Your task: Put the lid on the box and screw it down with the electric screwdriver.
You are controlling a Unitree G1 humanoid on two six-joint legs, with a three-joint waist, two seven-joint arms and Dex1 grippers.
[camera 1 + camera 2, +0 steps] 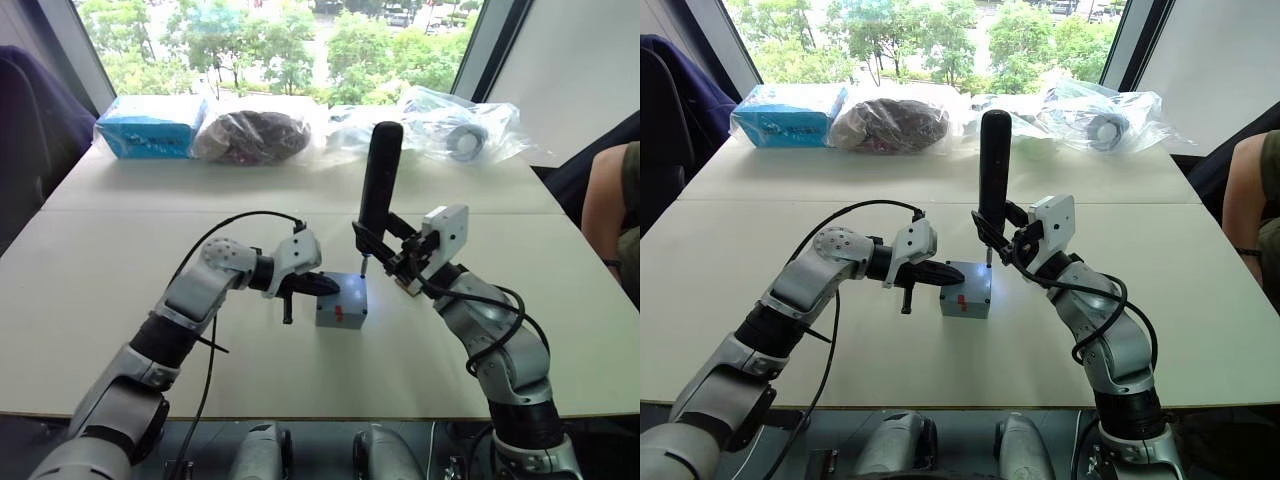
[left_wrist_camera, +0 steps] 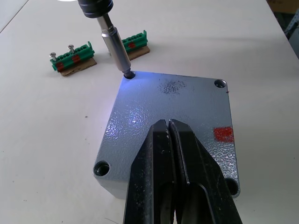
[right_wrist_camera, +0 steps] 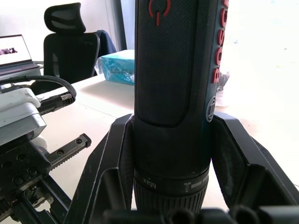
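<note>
The grey lid (image 2: 173, 105) lies on top of the box (image 1: 341, 305), corner holes lined up, with a red mark on it. My left gripper (image 2: 167, 124) is shut with nothing between its fingers, and its tips rest on the lid's top (image 1: 328, 286). My right gripper (image 1: 385, 246) is shut on the electric screwdriver (image 1: 380, 170), holding it upright over the box's far corner. The metal bit (image 2: 114, 42) sits in a corner screw hole, and its light glows on the lid. In the right wrist view the black barrel (image 3: 173, 70) stands between the fingers.
Two green terminal pieces (image 2: 72, 58) lie on the table just to the right of the box. A blue packet (image 1: 150, 125), a dark bag (image 1: 250, 135) and clear bags (image 1: 455, 125) line the far edge. A person's arm (image 1: 610, 200) is at the right edge.
</note>
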